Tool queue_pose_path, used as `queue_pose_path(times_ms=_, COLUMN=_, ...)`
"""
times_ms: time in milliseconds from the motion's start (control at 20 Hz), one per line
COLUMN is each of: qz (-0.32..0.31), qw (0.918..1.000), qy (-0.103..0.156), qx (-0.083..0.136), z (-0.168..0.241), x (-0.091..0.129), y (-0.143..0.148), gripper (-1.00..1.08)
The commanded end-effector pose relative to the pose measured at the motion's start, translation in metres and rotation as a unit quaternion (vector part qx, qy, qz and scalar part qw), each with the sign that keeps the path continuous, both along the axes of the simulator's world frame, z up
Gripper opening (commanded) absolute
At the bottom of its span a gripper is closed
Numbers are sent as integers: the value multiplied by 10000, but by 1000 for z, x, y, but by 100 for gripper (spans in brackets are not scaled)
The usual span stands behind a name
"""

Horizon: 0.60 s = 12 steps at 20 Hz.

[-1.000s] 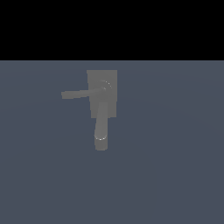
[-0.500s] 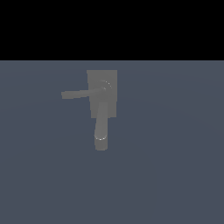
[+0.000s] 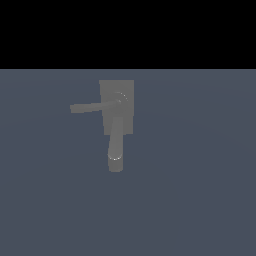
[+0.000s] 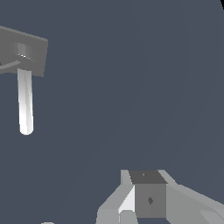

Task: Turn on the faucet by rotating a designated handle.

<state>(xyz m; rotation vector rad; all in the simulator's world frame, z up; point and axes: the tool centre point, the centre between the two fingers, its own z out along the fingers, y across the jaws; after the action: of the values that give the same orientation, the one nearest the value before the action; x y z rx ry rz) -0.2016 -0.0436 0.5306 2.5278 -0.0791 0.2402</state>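
the faucet [image 3: 117, 107] is plain matte grey, its handle [image 3: 92, 107] the same grey, on a flat slate-blue floor [image 3: 200, 190] under a black band [image 3: 128, 32] at the top.

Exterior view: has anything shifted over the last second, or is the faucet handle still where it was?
Nothing has visibly changed. The handle still points toward the exterior view's left from the faucet, the spout still hangs down, and the arm has not entered that view.
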Motion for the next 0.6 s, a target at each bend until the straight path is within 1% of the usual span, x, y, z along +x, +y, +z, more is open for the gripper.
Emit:
queue_pose_path(times_ms=0, qz=-5, qw=9983, qy=-287, qx=-498, z=20, x=2, y=2, gripper=-100)
queue_pose_path(times_ms=100, qz=-3, qw=9947, qy=-505, qx=-899, z=35, x=4, y=4, gripper=-100)
queue_pose_path(times_ms=250, qz=16, qw=9853, qy=-816, qx=-1502, z=58, x=6, y=12, gripper=-100)
queue_pose_path(times_ms=400, qz=54, qw=9714, qy=-1103, qx=-2103, z=80, x=8, y=22, gripper=-100)
queue_pose_path(times_ms=550, qz=113, qw=9531, qy=-1362, qx=-2701, z=100, x=10, y=36, gripper=-100)
